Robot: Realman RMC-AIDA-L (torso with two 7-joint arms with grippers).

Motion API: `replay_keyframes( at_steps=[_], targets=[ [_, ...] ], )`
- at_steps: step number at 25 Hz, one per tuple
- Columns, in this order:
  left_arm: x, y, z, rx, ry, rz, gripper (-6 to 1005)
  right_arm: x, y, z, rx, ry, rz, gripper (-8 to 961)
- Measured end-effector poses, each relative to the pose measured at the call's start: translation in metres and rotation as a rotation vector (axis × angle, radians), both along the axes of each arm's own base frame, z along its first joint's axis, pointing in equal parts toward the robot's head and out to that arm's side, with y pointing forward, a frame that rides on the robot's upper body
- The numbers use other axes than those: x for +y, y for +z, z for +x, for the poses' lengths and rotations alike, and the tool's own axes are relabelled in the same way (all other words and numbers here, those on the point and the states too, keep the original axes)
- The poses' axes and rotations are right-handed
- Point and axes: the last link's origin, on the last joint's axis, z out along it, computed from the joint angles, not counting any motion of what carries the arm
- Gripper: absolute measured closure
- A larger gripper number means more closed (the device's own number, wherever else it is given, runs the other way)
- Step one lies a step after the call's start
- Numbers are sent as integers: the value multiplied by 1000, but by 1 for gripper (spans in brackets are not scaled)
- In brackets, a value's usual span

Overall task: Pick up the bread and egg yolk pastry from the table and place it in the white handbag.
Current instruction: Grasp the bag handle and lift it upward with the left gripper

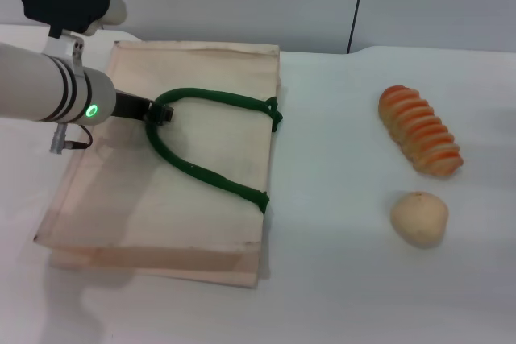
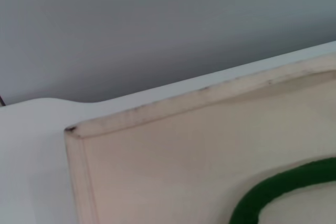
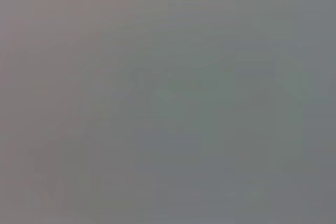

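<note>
The right wrist view showed only a flat, featureless grey field from edge to edge, faintly warmer toward one side and cooler toward the other. No object, edge or surface could be made out in it, and nothing of the right arm's own tool appeared anywhere in the frame.

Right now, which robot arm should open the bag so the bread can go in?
Probably the left. The left gripper is already at the green handle of the white handbag, which lies flat. The right arm isn't in view; the bread and egg yolk pastry sit untouched on the table's right side.
</note>
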Motion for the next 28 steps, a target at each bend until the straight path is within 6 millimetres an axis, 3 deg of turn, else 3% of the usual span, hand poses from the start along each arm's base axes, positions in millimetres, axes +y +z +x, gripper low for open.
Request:
replay_keyframes(
  at_steps=[22, 28],
  targets=[
    [3, 4, -2, 4, -7, 28, 886, 0, 0, 0, -3, 1, -4, 145],
    [5, 9, 6, 4, -42, 39, 886, -1, 0, 1, -4, -1, -4, 146]
  ],
)
